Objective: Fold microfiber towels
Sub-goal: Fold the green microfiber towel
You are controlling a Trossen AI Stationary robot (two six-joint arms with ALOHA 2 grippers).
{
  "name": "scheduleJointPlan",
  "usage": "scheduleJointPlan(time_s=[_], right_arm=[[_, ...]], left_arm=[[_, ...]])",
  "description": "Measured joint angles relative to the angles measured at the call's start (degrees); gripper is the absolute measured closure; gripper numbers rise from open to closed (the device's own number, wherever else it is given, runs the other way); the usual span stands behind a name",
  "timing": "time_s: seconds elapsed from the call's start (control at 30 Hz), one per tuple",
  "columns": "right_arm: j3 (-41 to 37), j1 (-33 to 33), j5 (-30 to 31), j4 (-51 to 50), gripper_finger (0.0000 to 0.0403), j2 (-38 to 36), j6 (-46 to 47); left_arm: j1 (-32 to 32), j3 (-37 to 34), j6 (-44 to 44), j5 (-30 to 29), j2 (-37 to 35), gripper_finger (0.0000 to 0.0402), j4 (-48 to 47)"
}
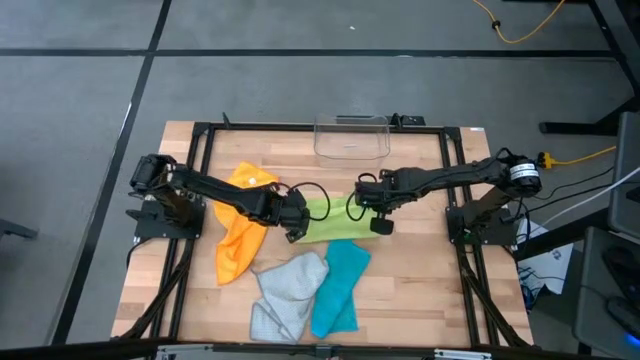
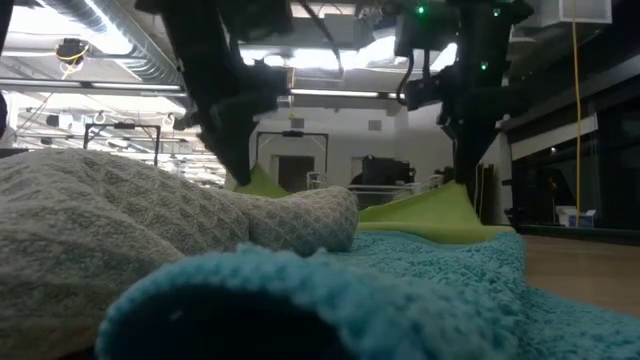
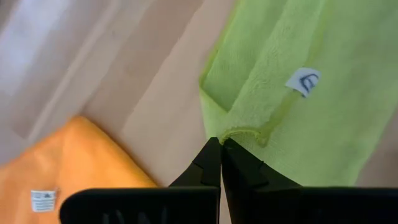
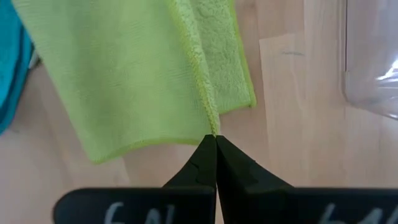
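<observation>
Both grippers are pinched shut on the green towel [image 1: 335, 222], which lies at the centre of the high view between the two arms: the left gripper [image 1: 293, 230] holds an edge at its left end, where the left wrist view shows the hem [image 3: 239, 133] caught right at the closed fingertips [image 3: 214, 163], and the right gripper [image 1: 381, 226] holds the right end, its tips meeting on the hem [image 4: 208, 112] in the right wrist view. The step in hand looks like a fold of this towel, carried by both ends at once. To do it well, the two arms should lift and travel together at the same height, keeping the cloth lightly taut so it does not sag or twist, and lay the held edge squarely onto the opposite edge before either grip lets go; a thin pinch on the hem could slip if one arm pulls ahead. Counted: four towels, one each of green, orange [image 1: 238, 222] at centre left, grey [image 1: 285, 290] at lower centre, and teal [image 1: 340, 285] just right of the grey; one clear bin [image 1: 352, 138] at upper centre; two arms.
</observation>
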Motion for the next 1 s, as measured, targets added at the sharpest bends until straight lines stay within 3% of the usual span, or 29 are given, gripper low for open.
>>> scheduleJointPlan(time_s=[0.23, 0.6, 0.87, 1.0], right_arm=[[-1.31, -1.60, -0.01, 1.48, 0.0376, 0.00, -0.12], [-1.31, -2.25, 1.15, 1.16, 0.0287, 0.00, -1.60], [1.77, -1.73, 1.28, -6.76, 0.0282, -0.09, -1.12], [1.95, 0.17, -2.32, -10.34, 0.0287, -1.04, 0.27]], left_arm=[[2.04, -0.01, -1.21, 0.66, 4.80, 0.0388, -0.15], [2.64, -0.01, -1.27, -0.69, 3.43, 0.0299, -2.97], [1.79, 0.01, -3.21, -0.93, -0.15, 0.0291, -6.06], [-0.04, 0.01, -5.58, -1.00, -1.97, 0.0289, -7.76]])
